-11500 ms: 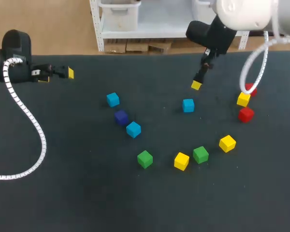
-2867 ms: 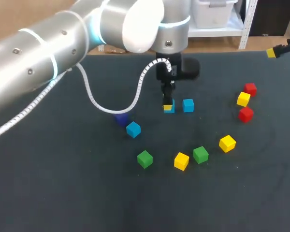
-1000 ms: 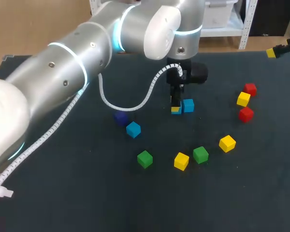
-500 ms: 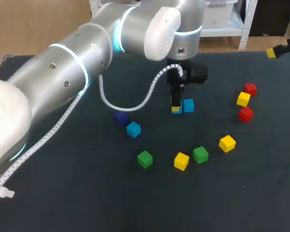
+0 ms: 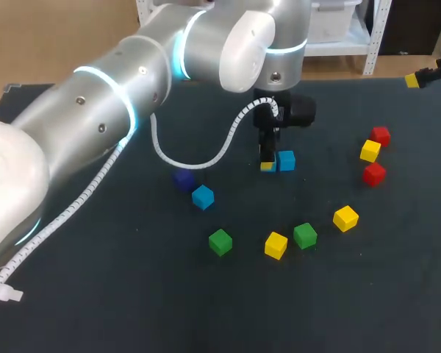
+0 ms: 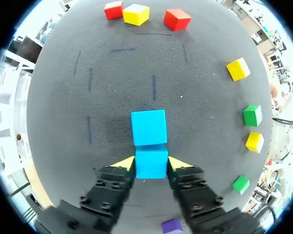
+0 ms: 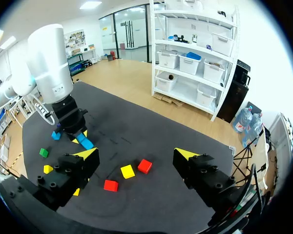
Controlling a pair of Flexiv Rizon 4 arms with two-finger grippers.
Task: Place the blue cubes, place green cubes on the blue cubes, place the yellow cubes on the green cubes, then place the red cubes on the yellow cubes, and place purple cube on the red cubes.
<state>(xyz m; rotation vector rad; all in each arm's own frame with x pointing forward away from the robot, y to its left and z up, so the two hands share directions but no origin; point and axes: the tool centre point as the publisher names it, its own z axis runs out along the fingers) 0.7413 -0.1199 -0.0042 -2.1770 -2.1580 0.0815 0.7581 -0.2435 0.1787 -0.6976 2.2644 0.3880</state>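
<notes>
Between the left fingers: held blue cube (image 6: 151, 165), at table level near the middle of the table (image 5: 117, 294), with a yellow tip pressed to each of two opposite sides.
Left gripper (image 6: 151, 162): clamped on that cube — its arm comes across from the left.
Cube's heading: no long axis; its flat sides sit square to the fingers, and its front face touches the second blue cube (image 6: 149, 127) just ahead, edges in line.
Right gripper (image 7: 136, 155): fingers spread wide with nothing between them — at the table's far right edge.
Elsewhere: third blue cube (image 5: 202, 197) just beside the purple cube (image 5: 184, 179); green cubes (image 5: 220, 241), yellow cubes (image 5: 345, 218) and red cubes (image 5: 374, 173) lie scattered, unstacked.
</notes>
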